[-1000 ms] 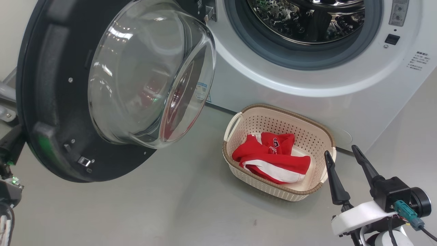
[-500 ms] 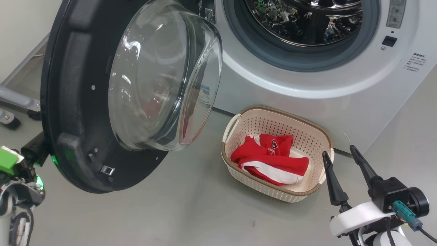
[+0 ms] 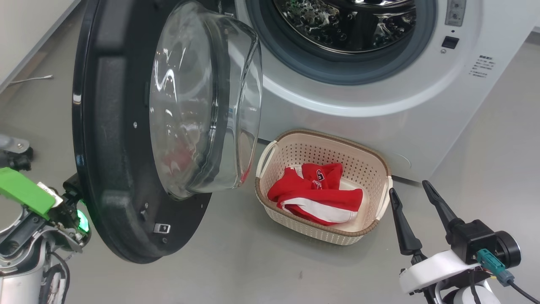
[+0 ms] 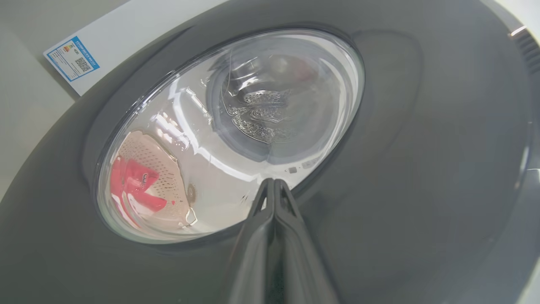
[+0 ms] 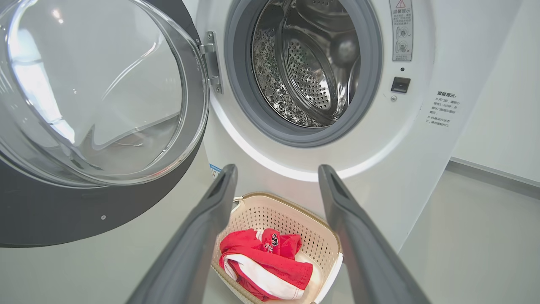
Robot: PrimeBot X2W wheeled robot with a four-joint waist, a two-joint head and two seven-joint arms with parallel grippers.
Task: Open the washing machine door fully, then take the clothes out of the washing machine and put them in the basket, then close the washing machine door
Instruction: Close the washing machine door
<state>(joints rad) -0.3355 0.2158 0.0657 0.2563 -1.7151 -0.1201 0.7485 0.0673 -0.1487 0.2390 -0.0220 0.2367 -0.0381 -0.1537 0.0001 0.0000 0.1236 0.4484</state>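
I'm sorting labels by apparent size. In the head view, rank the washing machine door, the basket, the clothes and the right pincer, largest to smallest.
1. washing machine door, largest by far
2. basket
3. clothes and right pincer: similar span; the pincer is nearer the camera, so I won't rank them.

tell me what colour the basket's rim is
Brown with a woven look, on the cream perforated basket; the rim shows best in the head view.
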